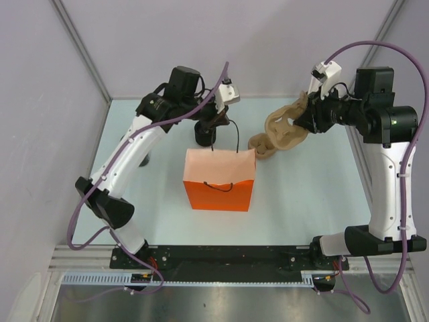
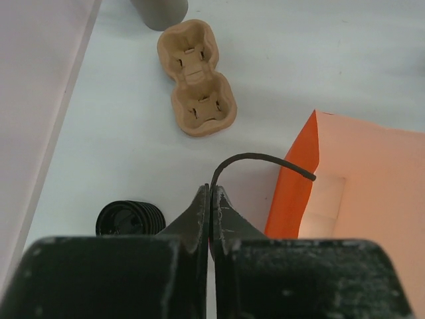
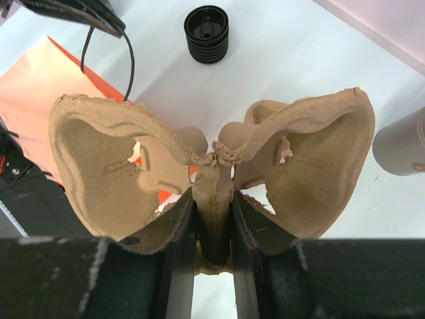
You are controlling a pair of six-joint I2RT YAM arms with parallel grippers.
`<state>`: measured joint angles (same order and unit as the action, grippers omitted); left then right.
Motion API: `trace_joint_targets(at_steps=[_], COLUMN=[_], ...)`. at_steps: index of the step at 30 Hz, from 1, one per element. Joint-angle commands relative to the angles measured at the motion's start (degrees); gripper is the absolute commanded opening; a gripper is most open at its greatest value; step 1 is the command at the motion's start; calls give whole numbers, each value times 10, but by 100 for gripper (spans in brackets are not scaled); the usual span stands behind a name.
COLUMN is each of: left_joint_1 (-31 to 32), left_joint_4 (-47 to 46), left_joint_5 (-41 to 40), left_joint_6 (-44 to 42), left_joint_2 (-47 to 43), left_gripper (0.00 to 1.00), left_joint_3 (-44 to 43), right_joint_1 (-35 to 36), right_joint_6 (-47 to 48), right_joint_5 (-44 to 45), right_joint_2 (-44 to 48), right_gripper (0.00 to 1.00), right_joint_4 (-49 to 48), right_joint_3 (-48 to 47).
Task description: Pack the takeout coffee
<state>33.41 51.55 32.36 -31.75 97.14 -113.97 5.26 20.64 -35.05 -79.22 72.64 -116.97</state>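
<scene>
Pinching the handle (image 2: 255, 156) of orange bag (image 1: 219, 194), left jaws clench; right jaws clamp carrier (image 3: 99, 166).

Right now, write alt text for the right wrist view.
Jaws of the right gripper clamp the centre ridge of a pulp cup carrier. Behind it: an orange bag left, a black ribbed cup, a grey tub right.
</scene>
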Motion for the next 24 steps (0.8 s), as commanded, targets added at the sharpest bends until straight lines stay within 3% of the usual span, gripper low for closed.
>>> trace_joint_targets(at_steps=[1, 5, 10, 15, 24], left_joint_1=[33, 61, 64, 92, 123], left_joint_4=[2, -8, 17, -4, -21], left_joint_5=[-100, -210, -271, -360, -435], left_joint_6=[28, 105, 179, 198, 266], left_joint_2=[-3, 3, 20, -3, -47], left_gripper=[0, 0, 0, 0, 0], left_joint_3=[-25, -49, -113, -83, -8], right_joint_1=[5, 5, 8, 23, 83], right_joint_6=[1, 0, -3, -10, -16], right_joint_5=[-15, -18, -33, -45, -19], right_joint_2=[21, 16, 8, -2, -23], right_gripper=[28, 29, 28, 28, 29], right_joint_4=[-7, -7, -6, -7, -7], right_joint_3=[-5, -27, -44, -55, -77])
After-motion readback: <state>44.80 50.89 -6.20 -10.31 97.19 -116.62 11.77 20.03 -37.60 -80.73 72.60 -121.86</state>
